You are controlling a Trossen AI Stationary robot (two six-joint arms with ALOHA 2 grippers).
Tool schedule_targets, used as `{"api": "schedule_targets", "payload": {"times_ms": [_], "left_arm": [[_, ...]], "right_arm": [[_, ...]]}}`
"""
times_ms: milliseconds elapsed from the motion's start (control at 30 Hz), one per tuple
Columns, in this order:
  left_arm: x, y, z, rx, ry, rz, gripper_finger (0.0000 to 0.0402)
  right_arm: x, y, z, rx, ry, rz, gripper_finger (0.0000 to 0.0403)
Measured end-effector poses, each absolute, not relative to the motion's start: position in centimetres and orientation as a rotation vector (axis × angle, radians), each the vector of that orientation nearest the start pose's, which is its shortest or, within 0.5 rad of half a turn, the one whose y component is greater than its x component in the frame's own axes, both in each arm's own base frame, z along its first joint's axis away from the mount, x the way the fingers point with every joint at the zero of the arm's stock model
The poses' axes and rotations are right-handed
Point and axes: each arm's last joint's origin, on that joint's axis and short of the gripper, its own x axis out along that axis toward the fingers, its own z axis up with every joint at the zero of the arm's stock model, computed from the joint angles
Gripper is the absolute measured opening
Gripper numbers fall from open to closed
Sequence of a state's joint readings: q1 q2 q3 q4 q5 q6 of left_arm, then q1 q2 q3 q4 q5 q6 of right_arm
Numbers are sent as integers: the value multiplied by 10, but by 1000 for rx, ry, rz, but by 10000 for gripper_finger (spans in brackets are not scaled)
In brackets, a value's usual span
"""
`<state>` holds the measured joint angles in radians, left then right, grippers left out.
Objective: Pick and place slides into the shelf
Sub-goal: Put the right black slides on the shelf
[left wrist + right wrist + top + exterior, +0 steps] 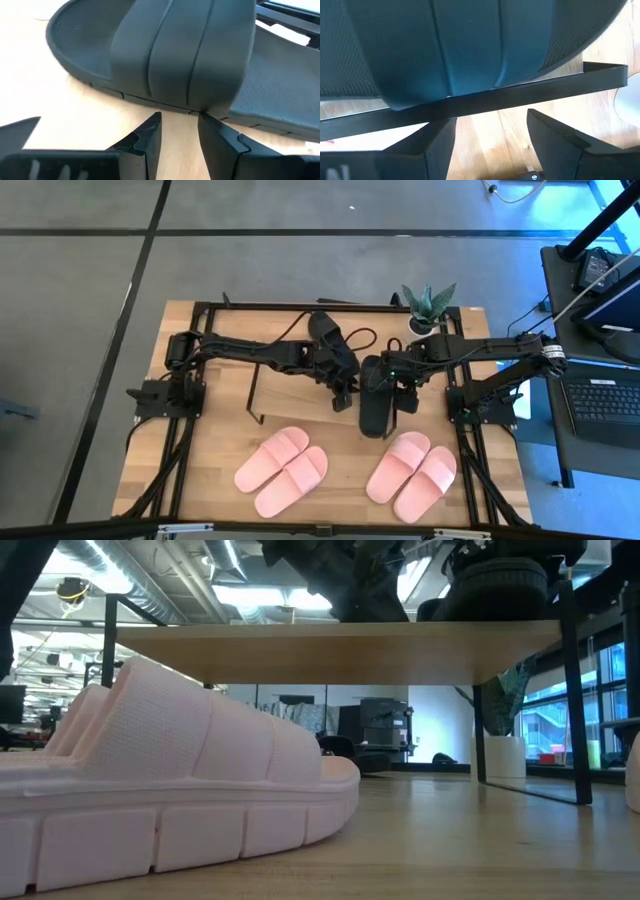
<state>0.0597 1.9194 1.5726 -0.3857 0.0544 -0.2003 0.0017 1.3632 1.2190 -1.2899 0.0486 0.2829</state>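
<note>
The shelf is a low rack with a light wood top board on thin black legs, standing mid-table. Two black slides lie on top of it. One is near the far edge, partly under my left arm. The other lies lengthwise at the shelf's right end. My left gripper is open by a narrow gap, at the left side of that right-hand black slide. My right gripper is open wide at its right side, touching nothing. Two pink pairs rest sole-down on the table near the front. My left gripper comes slanting down from the shelf's left side. Its fingertips stand at the sole's side edge just under the strap. I cannot tell whether they touch it. The slide lies flat on the shelf board.
A potted plant stands at the table's far right corner. The shelf's black rim bar runs between my right gripper and the slide. A pink slide fills the low view's left. Bare tabletop lies left of the shelf.
</note>
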Motion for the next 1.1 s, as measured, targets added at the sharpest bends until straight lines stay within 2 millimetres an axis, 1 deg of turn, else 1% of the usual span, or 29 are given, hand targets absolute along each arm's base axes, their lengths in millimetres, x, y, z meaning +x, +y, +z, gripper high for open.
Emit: {"api": "schedule_targets", "payload": {"times_ms": [200, 467, 667, 933, 1100], "left_arm": [[430, 27, 258, -263, 754, 99, 119], [431, 14, 258, -266, 758, 51, 119], [432, 12, 259, -306, 752, 13, 119], [435, 8, 263, -307, 706, -14, 119], [435, 8, 263, -309, 706, -21, 119]], "right_arm": [[228, -1, 291, 195, 1426, -242, 243], [228, -1, 291, 195, 1426, -242, 243], [228, -1, 291, 195, 1426, -242, 243], [229, -1, 291, 195, 1418, -241, 243], [229, -1, 291, 195, 1414, -241, 243]]}}
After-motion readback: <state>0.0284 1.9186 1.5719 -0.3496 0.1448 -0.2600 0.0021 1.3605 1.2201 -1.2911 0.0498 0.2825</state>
